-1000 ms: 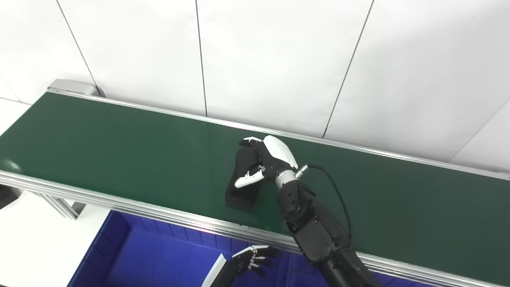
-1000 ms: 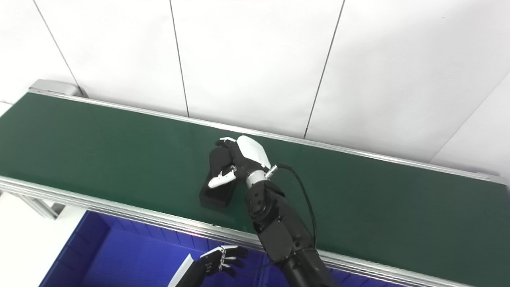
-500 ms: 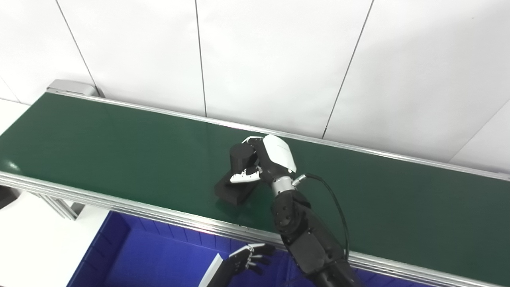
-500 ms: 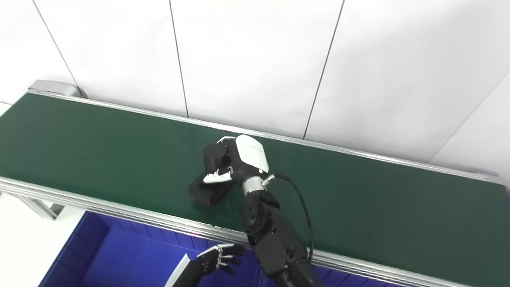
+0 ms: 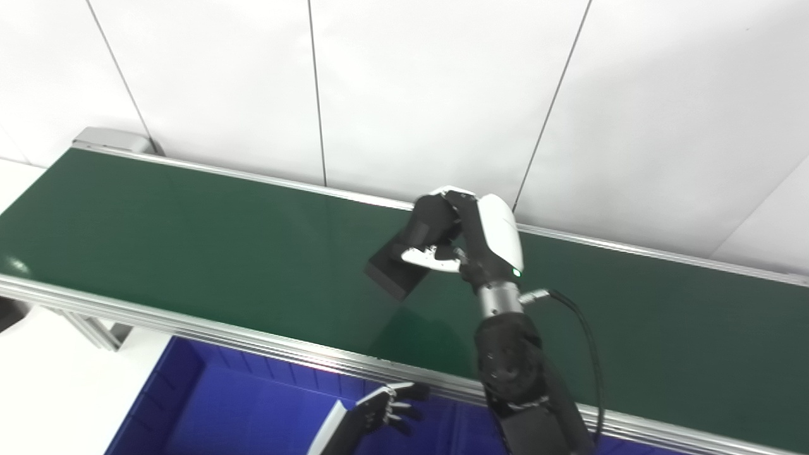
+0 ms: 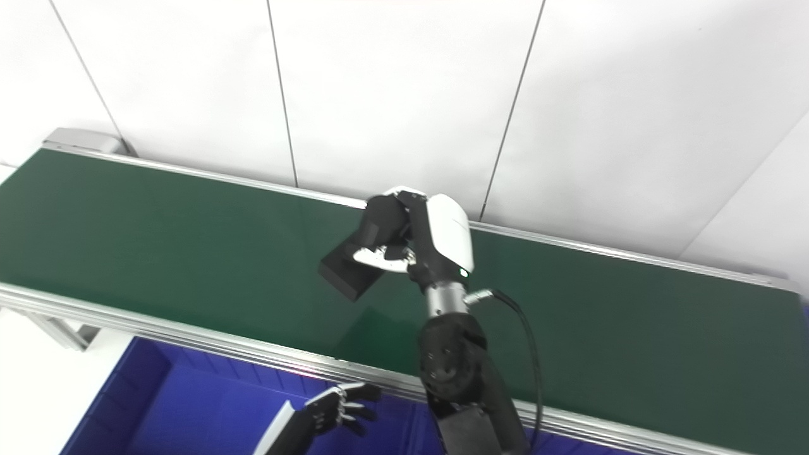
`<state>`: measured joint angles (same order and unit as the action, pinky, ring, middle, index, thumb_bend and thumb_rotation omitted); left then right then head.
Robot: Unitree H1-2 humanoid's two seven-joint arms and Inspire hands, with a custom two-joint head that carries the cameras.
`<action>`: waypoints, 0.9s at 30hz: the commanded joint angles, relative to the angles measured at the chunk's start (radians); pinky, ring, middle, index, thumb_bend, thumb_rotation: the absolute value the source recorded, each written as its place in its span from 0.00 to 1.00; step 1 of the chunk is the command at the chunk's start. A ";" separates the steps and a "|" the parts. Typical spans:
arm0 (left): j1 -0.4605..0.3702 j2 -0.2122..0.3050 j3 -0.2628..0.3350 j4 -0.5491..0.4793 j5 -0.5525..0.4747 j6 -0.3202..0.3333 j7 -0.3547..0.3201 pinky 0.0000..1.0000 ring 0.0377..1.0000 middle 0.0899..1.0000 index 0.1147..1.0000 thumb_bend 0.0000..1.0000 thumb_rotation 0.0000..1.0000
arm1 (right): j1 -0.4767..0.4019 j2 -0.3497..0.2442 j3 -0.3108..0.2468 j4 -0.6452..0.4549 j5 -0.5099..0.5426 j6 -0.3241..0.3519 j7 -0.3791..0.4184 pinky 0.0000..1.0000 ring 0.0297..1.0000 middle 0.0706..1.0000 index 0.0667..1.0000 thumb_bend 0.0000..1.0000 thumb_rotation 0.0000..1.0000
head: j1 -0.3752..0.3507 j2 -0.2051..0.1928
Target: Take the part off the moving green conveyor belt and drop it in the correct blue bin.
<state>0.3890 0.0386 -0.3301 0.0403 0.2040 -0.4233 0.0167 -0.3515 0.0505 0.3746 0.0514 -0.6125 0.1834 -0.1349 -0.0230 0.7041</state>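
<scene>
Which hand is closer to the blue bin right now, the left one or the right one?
Left. The left hand hangs open right over the blue bin, below the belt's near rail. The right hand is up above the green conveyor belt, shut on the black part.

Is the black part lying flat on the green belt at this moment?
No, the right hand holds the black part tilted above the green belt, with its shadow below.

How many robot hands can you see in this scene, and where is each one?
2. The right hand is raised over the green belt, holding a black part. The left hand waits, open, over the blue bin.
</scene>
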 commanded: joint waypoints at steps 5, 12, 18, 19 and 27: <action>0.017 -0.003 0.005 -0.080 -0.009 0.009 -0.029 0.64 0.71 0.77 0.77 0.88 0.13 | 0.122 -0.088 -0.084 -0.257 0.070 0.016 0.096 0.36 0.40 0.50 0.46 0.51 0.00 | -0.036 0.055; 0.031 -0.002 0.008 -0.155 -0.010 0.081 -0.059 0.69 0.75 0.79 0.80 0.84 0.13 | 0.264 -0.211 -0.159 -0.447 0.139 0.035 0.217 0.37 0.40 0.45 0.46 0.51 0.00 | -0.064 0.123; 0.026 0.005 0.009 -0.203 -0.031 0.152 -0.097 0.69 0.76 0.80 0.81 0.84 0.12 | 0.392 -0.309 -0.194 -0.506 0.171 -0.021 0.263 0.38 0.39 0.45 0.46 0.52 0.00 | -0.075 0.152; 0.025 0.005 0.009 -0.209 -0.030 0.162 -0.101 0.69 0.76 0.80 0.81 0.84 0.12 | 0.414 -0.321 -0.197 -0.506 0.182 -0.029 0.267 0.37 0.39 0.45 0.46 0.52 0.00 | -0.077 0.152; 0.020 0.005 0.012 -0.229 -0.032 0.193 -0.116 0.69 0.75 0.79 0.80 0.86 0.09 | 0.540 -0.383 -0.215 -0.424 0.209 -0.142 0.254 0.35 0.40 0.45 0.46 0.52 0.00 | -0.096 0.173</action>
<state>0.4123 0.0475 -0.3161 -0.1586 0.1836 -0.2199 -0.0954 0.1966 -0.3079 0.1717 -0.3736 -0.4045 0.1288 0.1421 -0.1196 0.8759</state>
